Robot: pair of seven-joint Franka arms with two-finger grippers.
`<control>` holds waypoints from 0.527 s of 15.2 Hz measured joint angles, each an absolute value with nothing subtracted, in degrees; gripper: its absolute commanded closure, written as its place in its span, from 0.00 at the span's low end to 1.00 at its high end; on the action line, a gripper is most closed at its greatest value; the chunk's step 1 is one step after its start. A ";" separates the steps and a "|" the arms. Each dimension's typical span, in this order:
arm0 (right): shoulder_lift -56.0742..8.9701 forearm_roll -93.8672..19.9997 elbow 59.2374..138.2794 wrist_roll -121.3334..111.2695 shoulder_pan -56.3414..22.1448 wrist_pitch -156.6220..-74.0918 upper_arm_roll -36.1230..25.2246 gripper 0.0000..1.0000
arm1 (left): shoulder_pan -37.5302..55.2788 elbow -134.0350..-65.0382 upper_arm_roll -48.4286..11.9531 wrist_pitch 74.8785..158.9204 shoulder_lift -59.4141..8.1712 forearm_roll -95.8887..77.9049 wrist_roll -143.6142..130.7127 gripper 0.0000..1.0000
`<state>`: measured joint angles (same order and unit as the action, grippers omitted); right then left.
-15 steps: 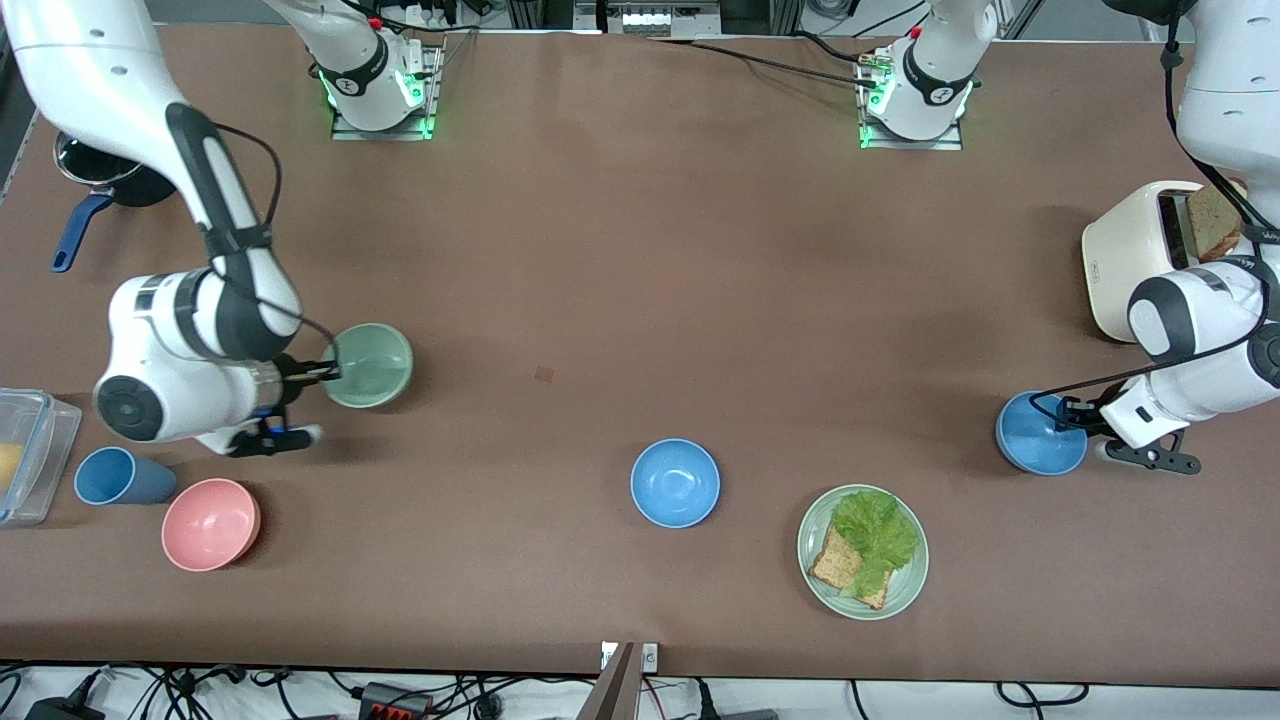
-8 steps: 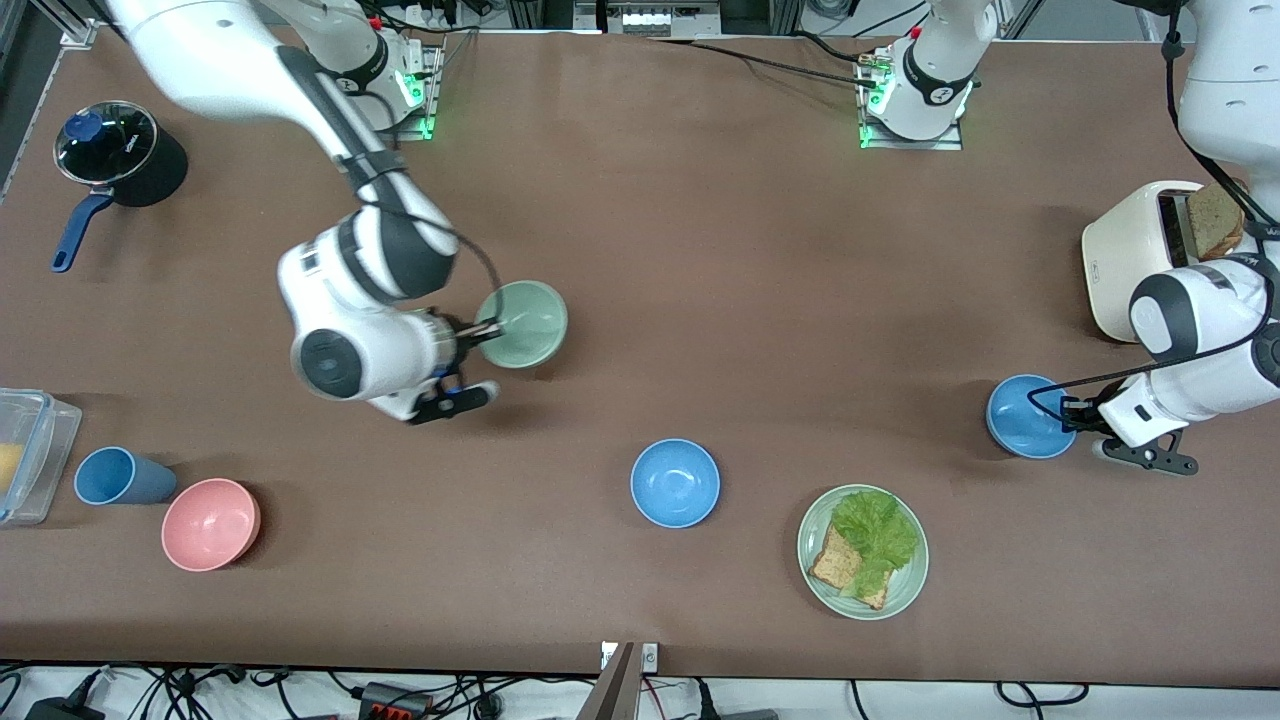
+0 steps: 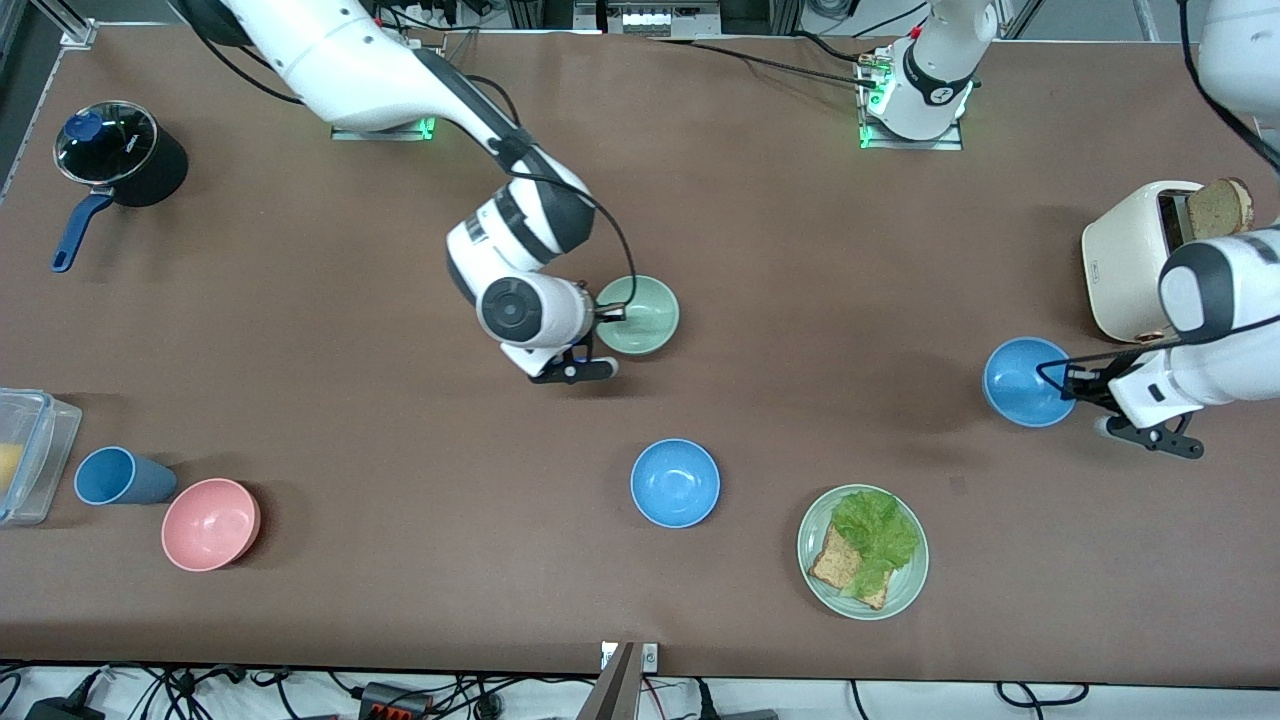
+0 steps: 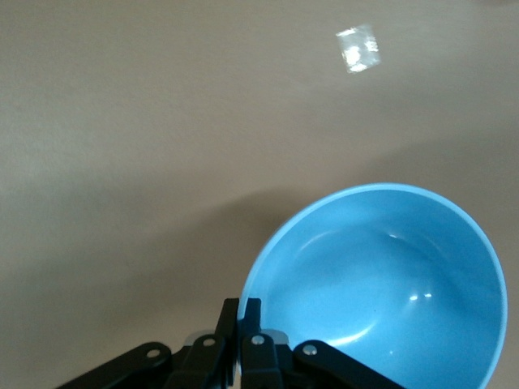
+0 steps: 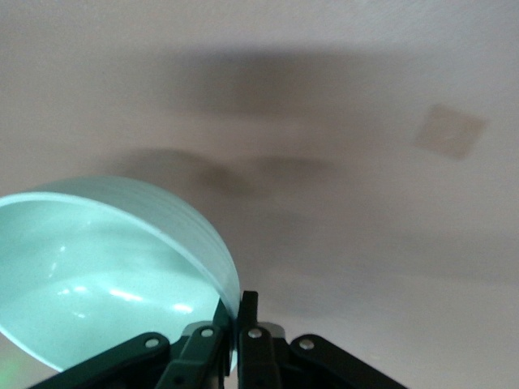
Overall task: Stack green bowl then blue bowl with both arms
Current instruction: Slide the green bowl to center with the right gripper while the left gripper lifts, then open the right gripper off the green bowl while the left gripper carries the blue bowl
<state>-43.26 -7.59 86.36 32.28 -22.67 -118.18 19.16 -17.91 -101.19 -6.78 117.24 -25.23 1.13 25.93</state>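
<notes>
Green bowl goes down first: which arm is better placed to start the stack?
Right. The right gripper is shut on the green bowl over mid-table; the left gripper holds a blue bowl near the toaster.

You see the right claw [image 5: 240,320] pinched on the rim of the green bowl [image 5: 97,267], one finger inside the wall and one outside. The bowl hangs clear above the bare counter [image 5: 340,203], tilted so its glossy inside shows. A blurred shadow lies on the counter beneath, and a faint square mark [image 5: 450,131] sits farther off.
</notes>
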 measured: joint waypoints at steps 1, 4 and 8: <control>-43.89 -7.58 86.34 33.65 -23.58 -119.22 19.17 1.00 | -17.94 -101.06 -7.33 113.94 -23.24 1.13 25.60 1.00; -45.34 -7.58 86.35 35.36 -24.84 -120.08 19.08 0.63 | -17.94 -100.56 -9.89 102.44 -15.75 1.12 21.88 1.00; -45.84 -7.57 86.03 37.76 -24.76 -120.06 18.62 0.00 | -17.79 -100.66 -17.92 92.48 -7.66 -1.12 7.57 1.00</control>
<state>-45.84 -7.57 86.03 37.76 -24.76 -120.06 18.62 -17.79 -100.66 -17.92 92.48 -7.66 -1.12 7.57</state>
